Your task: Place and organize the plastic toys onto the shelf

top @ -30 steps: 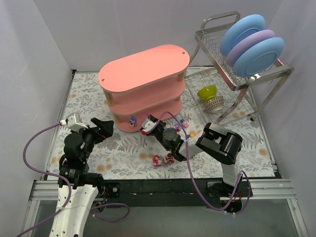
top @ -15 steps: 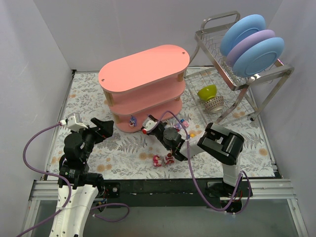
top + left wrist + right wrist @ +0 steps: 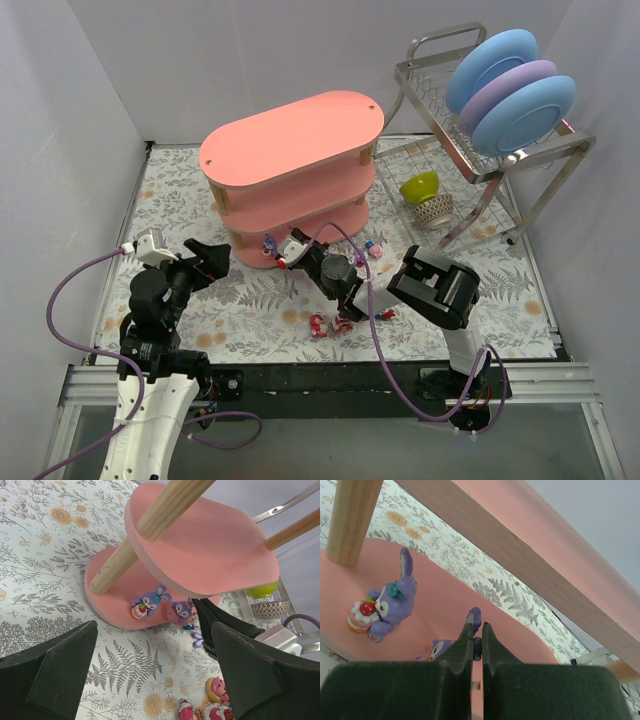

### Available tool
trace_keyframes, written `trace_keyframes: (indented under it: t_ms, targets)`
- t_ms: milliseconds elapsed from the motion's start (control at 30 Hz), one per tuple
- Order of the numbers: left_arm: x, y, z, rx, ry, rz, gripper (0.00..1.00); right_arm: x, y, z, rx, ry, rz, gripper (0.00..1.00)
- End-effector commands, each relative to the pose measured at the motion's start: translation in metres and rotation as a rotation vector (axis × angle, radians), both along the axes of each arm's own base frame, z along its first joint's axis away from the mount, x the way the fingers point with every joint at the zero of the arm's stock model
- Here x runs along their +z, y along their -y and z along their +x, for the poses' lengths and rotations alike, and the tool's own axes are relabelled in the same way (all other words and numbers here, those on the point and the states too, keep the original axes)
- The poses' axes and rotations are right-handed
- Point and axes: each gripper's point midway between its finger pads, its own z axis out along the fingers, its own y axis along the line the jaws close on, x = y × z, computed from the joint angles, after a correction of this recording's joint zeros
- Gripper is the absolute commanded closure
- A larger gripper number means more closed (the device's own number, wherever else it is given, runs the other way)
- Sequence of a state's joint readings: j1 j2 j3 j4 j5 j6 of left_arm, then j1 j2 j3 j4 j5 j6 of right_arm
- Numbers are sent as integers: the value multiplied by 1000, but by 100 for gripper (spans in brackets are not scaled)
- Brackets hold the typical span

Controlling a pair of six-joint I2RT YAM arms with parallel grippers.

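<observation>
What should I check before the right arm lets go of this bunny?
1. Right jaws shut on held bunny ear: ok.
2. Held bunny above bottom tier: ok.
3. Gap to standing bunny: ok.
4. Held bunny's feet on tier: cannot tell.
5. Left jaws open, apart from tier: ok.
6. All toys shelved: not ok; loose toys lie on the mat.

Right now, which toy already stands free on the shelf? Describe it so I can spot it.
Find the salmon-pink shelf; on its bottom board, beside the wooden post, stands a purple bunny. Unlike the second purple toy in the right end effector, it hugs a strawberry-topped cake.
</observation>
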State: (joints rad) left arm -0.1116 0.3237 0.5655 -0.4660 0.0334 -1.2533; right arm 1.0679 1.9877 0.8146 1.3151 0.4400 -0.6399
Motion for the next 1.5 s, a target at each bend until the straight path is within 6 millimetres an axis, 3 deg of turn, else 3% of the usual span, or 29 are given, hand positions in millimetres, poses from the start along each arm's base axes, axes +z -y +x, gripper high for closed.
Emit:
trace_keyframes:
  t_ms: [0, 333, 533, 700, 900, 1067, 1467]
  targets:
    - [4, 2, 0, -13, 14, 9, 2, 125, 21, -6, -21, 275, 513, 99]
    - [3, 2, 1, -15, 11, 9, 2, 134, 21, 0, -18, 283, 549, 99]
    - [3, 2, 1, -14, 9, 9, 2, 126, 25, -2, -21, 262, 538, 98]
    - [3, 2, 1, -15, 11, 8, 2, 122, 31, -6, -15, 242, 536, 79]
    - [3, 2, 1, -15, 11, 9, 2, 115, 35, -9, -10, 212, 519, 63]
    - [3, 2, 1, -15, 11, 8, 2, 111, 37, -10, -8, 187, 510, 58]
    - [4, 2, 1, -14, 14, 9, 2, 104, 29, -7, -1, 167, 463, 64]
